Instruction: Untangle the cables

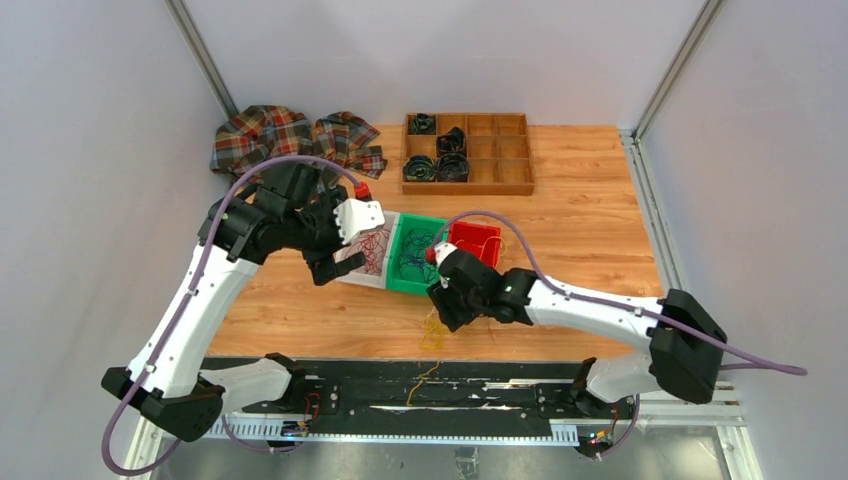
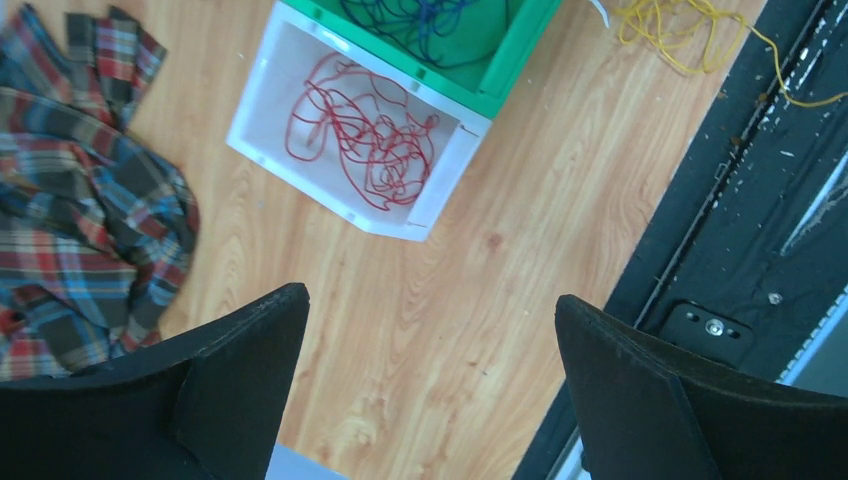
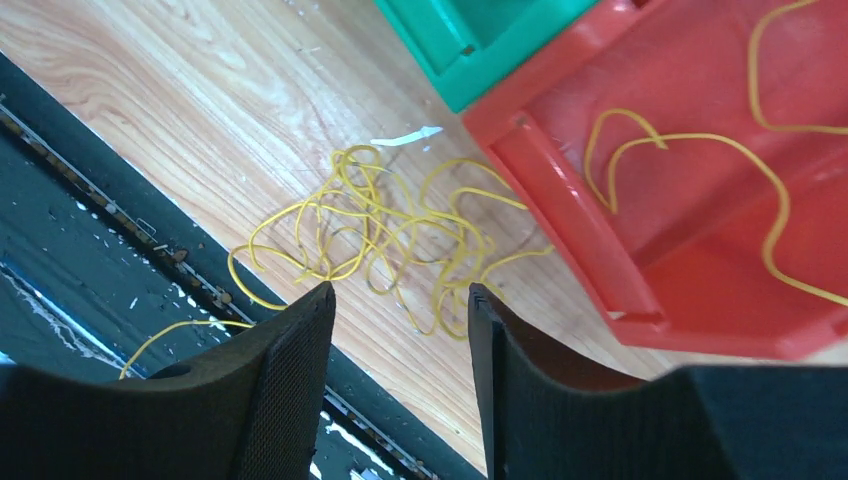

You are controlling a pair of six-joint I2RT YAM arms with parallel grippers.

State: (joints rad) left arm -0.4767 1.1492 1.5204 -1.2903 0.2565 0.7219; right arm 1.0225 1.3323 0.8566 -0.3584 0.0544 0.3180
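Three colours of cable lie apart on the worktop (image 1: 600, 200). The red cables (image 2: 360, 140) sit loosely coiled in the white bin (image 2: 440, 190), and the blue cables (image 2: 420, 20) are in the green bin (image 2: 500, 70) touching it. A few yellow strands (image 3: 720, 137) lie in the red bin (image 3: 570, 220). These bins stand in a row mid-worktop.

The yellow tangle (image 3: 380, 230) lies on bare wood between the red bin and the near edge. One strand trails over that edge onto the black rail (image 3: 60, 260).

The right pincer (image 3: 400, 295) hangs directly over this tangle with its jaws parted by a moderate gap, gripping nothing. The heap is just ahead of and below its tips. It has no clear long axis, though it spreads somewhat along the near edge. This arm is clearly the nearer one, so a straight descent looks like the likely move.

The left pincer (image 2: 430, 305) is spread wide and empty, above bare wood on the near-left side of the white bin, well apart from the yellow heap.

From above, the right arm covers most of the tangle. Which loops cross under which cannot be made out, and the green bin's contents are cut off in both wrist views.
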